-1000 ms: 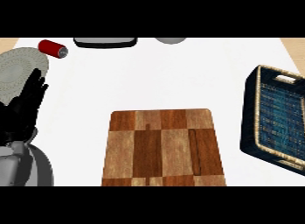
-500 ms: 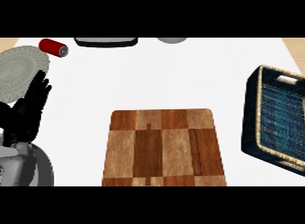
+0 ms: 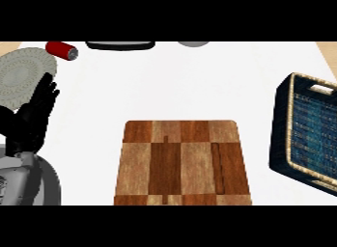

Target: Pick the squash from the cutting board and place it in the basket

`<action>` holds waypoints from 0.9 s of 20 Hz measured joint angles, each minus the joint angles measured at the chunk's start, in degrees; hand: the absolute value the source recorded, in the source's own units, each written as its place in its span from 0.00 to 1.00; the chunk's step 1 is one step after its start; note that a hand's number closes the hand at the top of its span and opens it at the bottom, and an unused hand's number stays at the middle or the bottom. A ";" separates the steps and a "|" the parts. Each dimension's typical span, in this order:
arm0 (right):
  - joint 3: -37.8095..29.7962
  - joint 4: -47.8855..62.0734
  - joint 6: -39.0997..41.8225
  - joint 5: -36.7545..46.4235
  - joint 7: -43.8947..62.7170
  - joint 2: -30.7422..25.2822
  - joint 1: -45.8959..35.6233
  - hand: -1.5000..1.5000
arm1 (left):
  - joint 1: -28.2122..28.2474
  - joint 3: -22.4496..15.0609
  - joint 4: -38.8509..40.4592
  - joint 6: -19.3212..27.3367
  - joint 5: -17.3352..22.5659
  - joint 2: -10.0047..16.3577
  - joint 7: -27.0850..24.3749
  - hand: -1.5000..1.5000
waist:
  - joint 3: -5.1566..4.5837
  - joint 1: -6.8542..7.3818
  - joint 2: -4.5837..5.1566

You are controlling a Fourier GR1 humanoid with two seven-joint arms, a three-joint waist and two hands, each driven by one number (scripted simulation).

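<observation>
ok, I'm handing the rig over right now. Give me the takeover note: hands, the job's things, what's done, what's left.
Hands: left hand is open with fingers up, resting at the view's left edge and holding nothing. The right hand is not in view.
Things: cutting board sits in the centre near the lower edge, and no squash shows on it. The basket is at the right, and only its blue lining shows inside. The squash shows nowhere in this view.
Done: nothing can be confirmed, since there is no squash in the basket.
Left: locate the squash first, then pick it up and place it in the basket.
</observation>
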 measured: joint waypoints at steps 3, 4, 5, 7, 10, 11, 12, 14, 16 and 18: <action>-3.35 -0.48 0.68 0.08 4.75 4.77 -6.15 1.00 | 0.00 -0.27 -0.30 -0.12 -0.05 -0.13 -0.07 0.50 | -0.03 0.58 0.04; -4.87 -0.61 1.62 0.11 6.75 5.99 -8.81 1.00 | -0.30 -0.37 -0.08 0.01 -0.22 -0.19 0.20 0.50 | -0.03 0.59 0.04; -6.76 -0.69 2.59 0.12 8.61 7.05 -11.70 1.00 | -0.09 -0.54 -0.09 -0.12 -0.24 -0.28 0.00 0.50 | -0.02 0.72 0.04; -10.37 -0.61 6.14 0.22 13.62 8.63 -18.25 1.00 | 0.10 -0.42 -0.58 -0.55 0.13 -0.06 0.35 0.50 | -0.01 0.94 -0.03; -16.83 -0.27 12.41 0.10 20.63 9.67 -28.55 1.00 | -0.55 -0.42 0.32 -0.18 -0.23 -0.26 0.22 0.50 | 0.03 0.64 -0.12; -19.03 0.13 14.58 -0.09 22.92 9.92 -32.24 1.00 | -0.17 -0.58 0.18 0.14 -0.48 -0.58 0.11 0.50 | 0.06 0.58 -0.19; -21.53 0.40 17.09 -0.40 24.84 9.49 -35.43 1.00 | -0.08 -0.52 0.31 0.37 -0.64 -0.67 -0.12 0.50 | 0.07 0.45 -0.24; -26.99 2.94 20.42 -3.18 27.40 9.01 -42.02 1.00 | -0.05 -0.82 -0.34 0.82 -0.91 -1.08 0.43 0.50 | 0.11 0.33 -0.33; -31.42 6.72 22.10 -6.27 28.40 8.59 -47.37 1.00 | -0.05 -0.69 -0.48 0.67 -0.74 -1.08 0.74 0.50 | 0.15 0.15 -0.40; -35.53 10.13 23.38 -9.12 28.47 7.58 -51.06 1.00 | 0.17 -0.14 0.85 0.27 -0.49 -0.95 -0.50 0.50 | 0.16 -0.07 -0.45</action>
